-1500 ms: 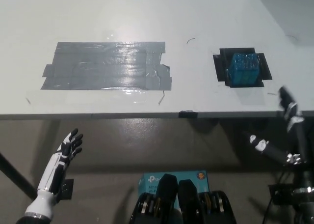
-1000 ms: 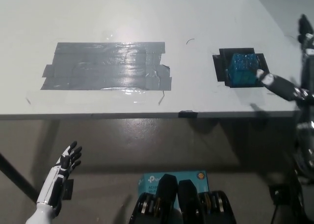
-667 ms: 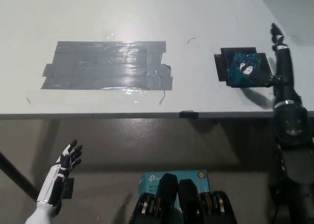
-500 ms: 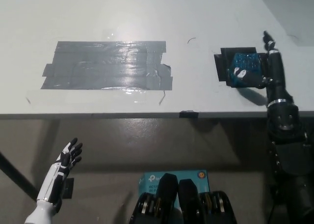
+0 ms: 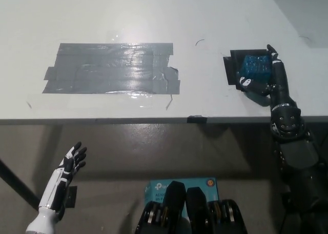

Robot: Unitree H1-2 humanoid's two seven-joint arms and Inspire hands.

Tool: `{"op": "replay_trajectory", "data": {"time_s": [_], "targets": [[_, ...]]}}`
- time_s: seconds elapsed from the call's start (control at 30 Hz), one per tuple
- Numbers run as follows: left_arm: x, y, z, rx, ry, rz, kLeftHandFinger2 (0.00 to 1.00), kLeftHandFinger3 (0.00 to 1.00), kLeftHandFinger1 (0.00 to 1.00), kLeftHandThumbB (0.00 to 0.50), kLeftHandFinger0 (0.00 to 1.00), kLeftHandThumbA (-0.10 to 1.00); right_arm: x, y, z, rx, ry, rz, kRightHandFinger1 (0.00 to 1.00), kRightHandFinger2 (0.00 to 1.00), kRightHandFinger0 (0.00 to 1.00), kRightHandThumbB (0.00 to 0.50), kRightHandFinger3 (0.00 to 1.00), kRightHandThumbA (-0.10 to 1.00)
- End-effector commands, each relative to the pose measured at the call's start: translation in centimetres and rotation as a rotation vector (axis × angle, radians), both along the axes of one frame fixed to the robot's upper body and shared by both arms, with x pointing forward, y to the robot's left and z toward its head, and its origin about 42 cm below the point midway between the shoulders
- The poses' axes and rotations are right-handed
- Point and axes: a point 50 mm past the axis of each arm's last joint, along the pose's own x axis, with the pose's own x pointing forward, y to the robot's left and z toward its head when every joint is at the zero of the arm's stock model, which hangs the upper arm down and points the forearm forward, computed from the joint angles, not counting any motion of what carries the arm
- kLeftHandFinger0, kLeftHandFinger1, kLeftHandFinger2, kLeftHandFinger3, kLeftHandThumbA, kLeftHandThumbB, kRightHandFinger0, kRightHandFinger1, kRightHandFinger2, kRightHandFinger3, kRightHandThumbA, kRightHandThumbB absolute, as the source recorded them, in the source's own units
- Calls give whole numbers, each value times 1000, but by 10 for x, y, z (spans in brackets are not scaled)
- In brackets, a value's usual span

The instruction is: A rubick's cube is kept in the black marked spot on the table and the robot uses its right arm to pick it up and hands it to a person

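Right hand point(image 5: 267, 80) is open beside the blue cube point(image 5: 254, 68) but it's not lifted yet, cube's sitting on the black marked spot point(image 5: 229, 69) on the counter point(image 5: 154, 18), so pickup and handover are left, left hand point(image 5: 69, 168) hangs open below.

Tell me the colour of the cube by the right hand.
The cube looks blue-teal, seen in the head view.

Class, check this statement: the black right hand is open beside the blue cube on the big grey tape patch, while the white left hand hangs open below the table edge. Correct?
Not quite. The head view shows the right hand beside the blue cube on the small black marked spot, not the grey tape patch. The left hand does hang open below the table edge.
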Motion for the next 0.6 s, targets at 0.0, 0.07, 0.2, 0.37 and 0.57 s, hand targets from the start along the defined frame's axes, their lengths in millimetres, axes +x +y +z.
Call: {"op": "replay_trajectory", "data": {"time_s": [0.0, 0.07, 0.2, 0.37, 0.57], "targets": [[5, 5, 13, 18, -65, -5, 1000, 1000, 1000, 245, 1000, 1000, 13, -1, 21, 53, -58, -14, 1000, 1000, 1000, 432, 1000, 841], [8, 5, 15, 20, -76, -8, 1000, 1000, 1000, 236, 1000, 1000, 16, -2, 22, 97, -49, -10, 1000, 1000, 1000, 428, 1000, 842], [9, 5, 17, 23, -80, -10, 1000, 1000, 1000, 247, 1000, 1000, 20, -9, 17, 178, -9, -126, 279, 314, 302, 211, 279, 97], [15, 5, 22, 36, -85, -11, 1000, 1000, 1000, 252, 1000, 1000, 16, -10, 2, 66, 36, -120, 116, 527, 0, 247, 527, -100], [18, 7, 26, 40, -88, -16, 1000, 1000, 1000, 209, 1000, 1000, 8, -10, -16, -34, 75, -114, 365, 775, 17, 197, 753, -100]]}}
